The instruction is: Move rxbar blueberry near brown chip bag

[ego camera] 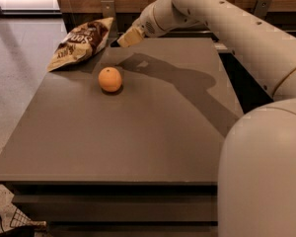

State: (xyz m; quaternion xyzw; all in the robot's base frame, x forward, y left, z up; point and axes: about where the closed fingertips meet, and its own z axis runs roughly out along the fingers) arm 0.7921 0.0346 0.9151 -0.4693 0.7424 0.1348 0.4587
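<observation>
The brown chip bag (81, 41) lies at the table's far left corner, tan with a dark brown patch and white lettering. My gripper (121, 40) hangs low over the table just right of the bag, its cream tip pointing down-left. A small dark sliver sticks out of its tip, which I take for the rxbar blueberry (114, 44). Most of the bar is hidden by the gripper, and no bar lies on the table. The gripper's shadow falls on the table right below it.
An orange round fruit (110, 79) sits on the grey table (138, 147), in front of the gripper and bag. A wooden wall with metal brackets runs behind the table. My arm and body fill the right side of the view.
</observation>
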